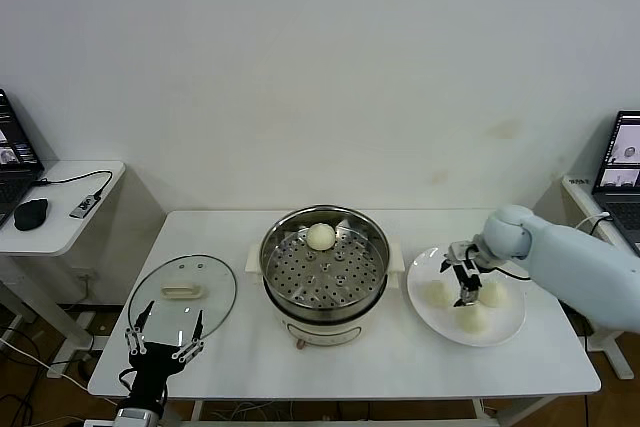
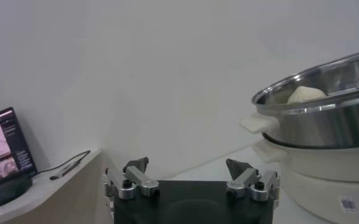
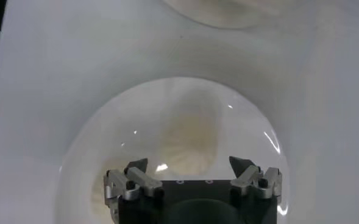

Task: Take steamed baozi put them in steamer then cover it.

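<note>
The steamer (image 1: 340,277), a shiny perforated basket on a cream pot base, stands mid-table and holds one baozi (image 1: 321,237) at its far side. Three more baozi (image 1: 438,293) lie on a white plate (image 1: 428,265) to its right. My right gripper (image 1: 467,289) is open, pointing down just above the plate among them. In the right wrist view an off-white bun (image 3: 188,137) lies ahead of the open right gripper (image 3: 190,167). The glass cover (image 1: 205,312) lies flat left of the steamer. My left gripper (image 1: 165,339) is open and empty held up in the air on the near side of the cover.
The left wrist view shows the steamer (image 2: 325,115) to one side with the bun (image 2: 306,94) above its rim, and my open left gripper (image 2: 191,170). Side desks with laptops (image 1: 622,162) stand at both ends of the table. A mouse (image 1: 30,213) lies on the left desk.
</note>
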`<act>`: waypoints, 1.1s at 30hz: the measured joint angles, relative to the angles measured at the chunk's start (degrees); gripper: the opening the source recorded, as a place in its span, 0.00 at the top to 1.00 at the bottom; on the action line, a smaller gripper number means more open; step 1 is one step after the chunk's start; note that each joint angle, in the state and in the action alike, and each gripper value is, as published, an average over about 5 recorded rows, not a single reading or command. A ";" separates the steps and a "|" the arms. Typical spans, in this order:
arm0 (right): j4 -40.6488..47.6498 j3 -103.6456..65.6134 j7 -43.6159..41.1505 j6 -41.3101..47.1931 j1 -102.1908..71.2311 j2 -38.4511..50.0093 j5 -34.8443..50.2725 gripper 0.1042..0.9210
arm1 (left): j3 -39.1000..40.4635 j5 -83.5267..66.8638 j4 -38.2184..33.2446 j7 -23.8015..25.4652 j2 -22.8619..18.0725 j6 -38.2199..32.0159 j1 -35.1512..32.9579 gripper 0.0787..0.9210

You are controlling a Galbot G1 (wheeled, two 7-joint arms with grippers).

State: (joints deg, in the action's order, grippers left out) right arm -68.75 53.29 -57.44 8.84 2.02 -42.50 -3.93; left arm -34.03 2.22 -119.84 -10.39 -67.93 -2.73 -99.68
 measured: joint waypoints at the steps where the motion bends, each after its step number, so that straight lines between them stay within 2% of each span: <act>1: 0.39 -0.18 0.04 0.01 -0.20 -0.37 -0.22 0.12 | -0.05 -0.01 0.03 0.00 0.00 -0.01 0.00 0.12; 7: 2.27 -0.97 0.15 0.40 -1.23 -1.98 -1.25 0.16 | -0.11 -0.06 0.21 -0.03 -0.15 -0.10 0.05 0.12; 21: 2.97 -2.35 0.33 1.34 -2.23 -2.24 -1.75 0.41 | -0.22 -0.19 0.10 -0.10 -0.29 -0.22 0.07 0.12; 33: -3.13 2.36 -0.68 4.56 7.08 2.68 4.65 0.41 | -0.06 -0.40 -0.60 -0.05 0.28 -0.12 0.69 0.12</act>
State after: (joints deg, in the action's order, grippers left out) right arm -71.88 55.65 -58.12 13.40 9.11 -39.82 0.72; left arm -34.10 1.83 -120.44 -10.44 -67.65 -2.85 -98.99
